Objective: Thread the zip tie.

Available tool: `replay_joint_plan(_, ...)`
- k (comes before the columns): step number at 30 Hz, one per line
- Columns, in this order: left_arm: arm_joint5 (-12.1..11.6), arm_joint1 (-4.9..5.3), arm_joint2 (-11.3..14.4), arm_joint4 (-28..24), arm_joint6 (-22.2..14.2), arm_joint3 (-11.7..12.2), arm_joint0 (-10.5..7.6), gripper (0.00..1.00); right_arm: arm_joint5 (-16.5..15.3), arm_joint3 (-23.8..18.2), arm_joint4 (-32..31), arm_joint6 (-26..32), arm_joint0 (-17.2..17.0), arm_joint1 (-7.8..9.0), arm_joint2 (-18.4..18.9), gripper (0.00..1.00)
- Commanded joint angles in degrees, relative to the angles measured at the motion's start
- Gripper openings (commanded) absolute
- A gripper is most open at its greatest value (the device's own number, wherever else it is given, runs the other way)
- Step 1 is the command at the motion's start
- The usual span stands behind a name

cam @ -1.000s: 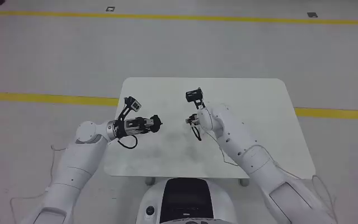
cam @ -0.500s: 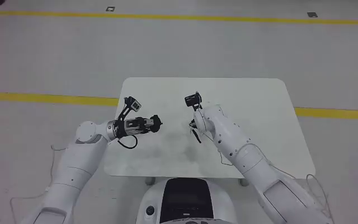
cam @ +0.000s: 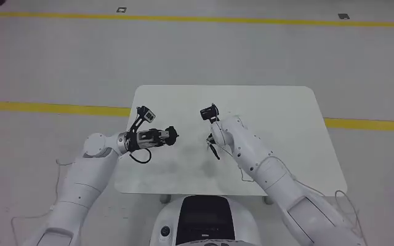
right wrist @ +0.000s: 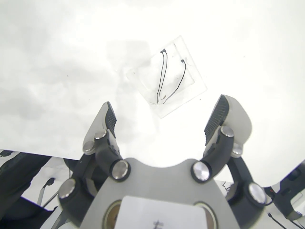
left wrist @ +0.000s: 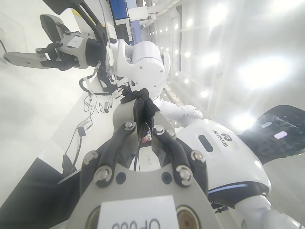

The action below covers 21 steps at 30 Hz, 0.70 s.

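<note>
Right gripper (right wrist: 165, 103) hangs over the white table (right wrist: 59, 48) with its jaws spread wide and nothing between them. Just past its fingertips I can see a clear tray (right wrist: 193, 84) lying flat on the table, with three thin black zip ties in it: a pair (right wrist: 162, 72) side by side and a single curved tie (right wrist: 182, 76) just beside them. Their heads sit at the far end of the tray and their tails point back toward me.

That is the relation I'm watching. The ties run lengthwise away from the gripper, roughly crosswise to the line on which the jaws close, so a pinch across a strap looks workable. The tray is ahead of the fingertips rather than under the gap, so I judge the arm has to go forward and down first.

My left gripper (left wrist: 141, 109) is up off the table, well apart from the tray, clenched on a black strip (left wrist: 139, 117) with a bunched black end; I take it for a tie but can't be sure. The right arm is clearly the nearer one to the tray.
</note>
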Motion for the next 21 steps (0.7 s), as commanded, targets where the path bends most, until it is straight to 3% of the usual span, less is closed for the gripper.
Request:
replay_joint_plan(1, 0.0, 0.0, 0.0, 0.0, 0.0, 0.0, 0.0, 0.0, -0.4, -0.1, -0.1, 0.4, 0.0, -0.02, 0.0, 1.0)
replay_joint_plan(11, 0.0, 0.0, 0.0, 0.0, 0.0, 0.0, 0.0, 0.0, -1.2, 0.0, -0.1, -2.0, -0.9, -0.01, 0.3, 1.0)
replay_joint_plan(16, 0.0, 0.0, 0.0, 0.0, 0.0, 0.0, 0.0, 0.0, -1.4, 2.1, 1.0, -2.9, -0.3, -0.52, 0.3, 1.0)
replay_joint_plan(17, 0.0, 0.0, 0.0, 0.0, 0.0, 0.0, 0.0, 0.0, -1.3, 2.6, 1.3, -3.1, -0.1, -0.64, 0.3, 0.76)
replay_joint_plan(19, 0.0, 0.0, 0.0, 0.0, 0.0, 0.0, 0.0, 0.0, -0.8, 3.8, 1.6, -3.7, 0.2, -0.93, 0.2, 0.49)
replay_joint_plan(21, 0.0, 0.0, 0.0, 0.0, 0.0, 0.0, 0.0, 0.0, -0.2, 4.8, 1.7, -4.1, 0.6, -1.19, 0.1, 0.43)
